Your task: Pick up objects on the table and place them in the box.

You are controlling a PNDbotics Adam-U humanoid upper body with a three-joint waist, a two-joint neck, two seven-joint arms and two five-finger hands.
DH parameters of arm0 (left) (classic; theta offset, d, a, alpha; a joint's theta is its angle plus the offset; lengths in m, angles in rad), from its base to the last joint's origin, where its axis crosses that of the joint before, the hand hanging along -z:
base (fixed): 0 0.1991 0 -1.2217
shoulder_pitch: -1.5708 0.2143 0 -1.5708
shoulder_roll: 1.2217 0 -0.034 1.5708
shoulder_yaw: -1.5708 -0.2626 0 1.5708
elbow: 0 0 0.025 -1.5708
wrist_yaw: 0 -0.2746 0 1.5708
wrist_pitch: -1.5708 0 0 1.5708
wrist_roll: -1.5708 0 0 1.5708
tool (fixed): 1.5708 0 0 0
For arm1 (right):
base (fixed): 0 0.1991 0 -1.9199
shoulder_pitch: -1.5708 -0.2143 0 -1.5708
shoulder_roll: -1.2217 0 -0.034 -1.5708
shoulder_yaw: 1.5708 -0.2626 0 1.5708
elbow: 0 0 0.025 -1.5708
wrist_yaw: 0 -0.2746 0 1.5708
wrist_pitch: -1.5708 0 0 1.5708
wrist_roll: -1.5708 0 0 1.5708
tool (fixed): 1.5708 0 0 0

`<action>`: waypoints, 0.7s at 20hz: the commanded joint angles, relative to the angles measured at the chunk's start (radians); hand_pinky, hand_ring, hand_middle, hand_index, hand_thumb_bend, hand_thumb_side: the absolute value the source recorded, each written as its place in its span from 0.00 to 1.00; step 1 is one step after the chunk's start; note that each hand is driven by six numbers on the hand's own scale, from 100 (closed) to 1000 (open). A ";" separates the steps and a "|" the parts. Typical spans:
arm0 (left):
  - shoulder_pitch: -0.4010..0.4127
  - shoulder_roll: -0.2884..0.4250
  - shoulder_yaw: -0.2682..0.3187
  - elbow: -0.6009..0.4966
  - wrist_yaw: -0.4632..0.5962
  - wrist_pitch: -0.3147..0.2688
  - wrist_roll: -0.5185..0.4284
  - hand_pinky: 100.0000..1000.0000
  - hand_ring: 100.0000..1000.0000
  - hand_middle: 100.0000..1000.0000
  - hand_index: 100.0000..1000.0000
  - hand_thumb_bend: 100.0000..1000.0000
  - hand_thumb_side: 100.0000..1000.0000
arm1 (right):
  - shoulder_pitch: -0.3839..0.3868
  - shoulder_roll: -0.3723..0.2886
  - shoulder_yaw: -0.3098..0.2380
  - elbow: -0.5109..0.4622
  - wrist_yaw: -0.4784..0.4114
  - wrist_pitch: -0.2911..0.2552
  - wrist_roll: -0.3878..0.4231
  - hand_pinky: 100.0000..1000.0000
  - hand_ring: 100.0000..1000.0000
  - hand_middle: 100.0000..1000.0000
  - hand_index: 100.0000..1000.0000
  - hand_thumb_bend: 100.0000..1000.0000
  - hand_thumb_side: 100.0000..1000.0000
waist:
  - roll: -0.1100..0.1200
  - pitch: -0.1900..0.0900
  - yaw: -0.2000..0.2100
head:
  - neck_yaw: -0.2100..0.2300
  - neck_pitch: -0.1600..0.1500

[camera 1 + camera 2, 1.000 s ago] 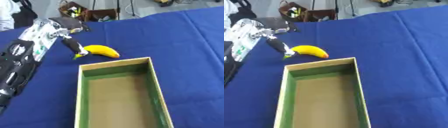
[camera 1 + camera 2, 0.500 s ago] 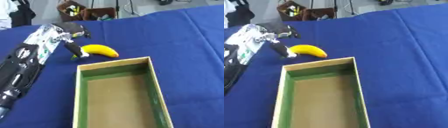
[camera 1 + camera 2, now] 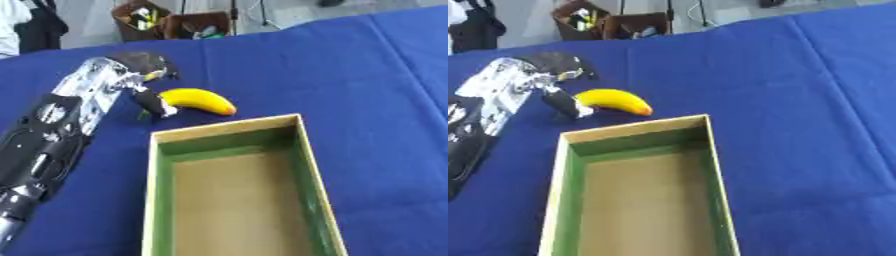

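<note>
Fingers (image 3: 154,102) at banana (image 3: 198,100) | blue tablecloth (image 3: 350,75) | box (image 3: 236,195)

Twin head cameras looking steeply down, close, both sharing box (image 3: 236,195) and banana (image 3: 613,100)

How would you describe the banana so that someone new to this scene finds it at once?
On the blue table lies a long box with green inner walls. Just beyond its far end lies the banana, beside the left hand. It is the only yellow, curved thing there.
</note>
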 commanded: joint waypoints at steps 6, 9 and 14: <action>-0.021 0.010 0.016 0.006 -0.001 -0.012 0.021 0.57 0.71 0.75 0.86 0.25 0.47 | -0.008 -0.001 -0.004 -0.019 0.003 0.006 0.002 0.71 0.57 0.53 0.71 0.00 0.60 | -0.003 -0.011 -0.004 | 0.004 -0.021; -0.021 0.007 0.013 -0.001 0.028 -0.020 0.024 0.54 0.69 0.71 0.82 0.22 0.46 | -0.007 0.001 -0.004 -0.019 0.004 0.011 0.000 0.71 0.57 0.52 0.71 0.00 0.59 | -0.003 -0.009 -0.002 | 0.003 -0.018; -0.022 0.008 0.007 -0.008 0.075 -0.028 0.011 0.53 0.67 0.69 0.80 0.20 0.45 | -0.006 0.004 -0.005 -0.019 0.006 0.019 -0.006 0.71 0.57 0.52 0.71 0.00 0.58 | -0.002 -0.009 -0.003 | 0.002 -0.018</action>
